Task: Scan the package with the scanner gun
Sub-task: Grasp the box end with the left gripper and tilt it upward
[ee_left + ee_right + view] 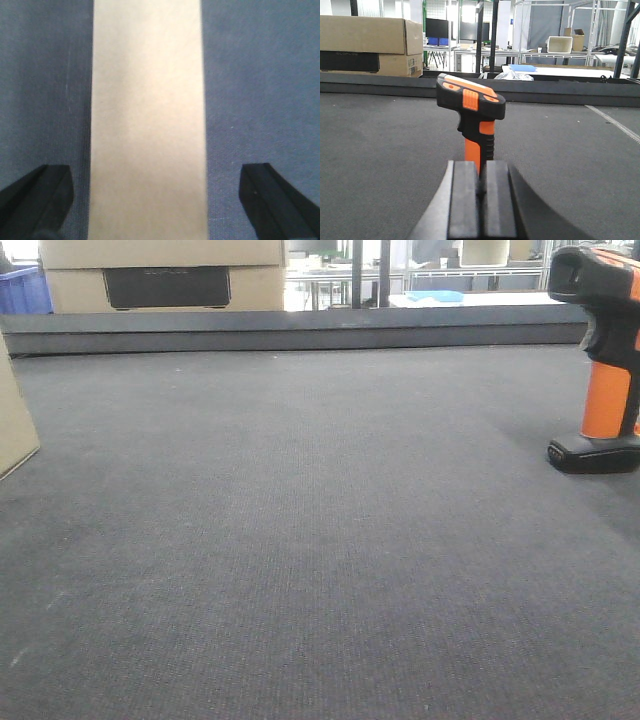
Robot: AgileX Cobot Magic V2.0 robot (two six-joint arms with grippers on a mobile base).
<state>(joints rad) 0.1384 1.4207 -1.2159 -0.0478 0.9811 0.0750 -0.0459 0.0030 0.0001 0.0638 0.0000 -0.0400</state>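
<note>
Cardboard package sits between spread fingers of the left gripper; the right gripper, pressed together, faces the scanner gun at twelve o'clock, and advancing unopened could topple it.

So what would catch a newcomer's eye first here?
The orange-handled scanner gun stands upright on the dark mat, at the far right of the front view, with the shut right tool pointing at it. Under the left wrist, a plain brown package fills the view, straddled by the open left tool.
</note>
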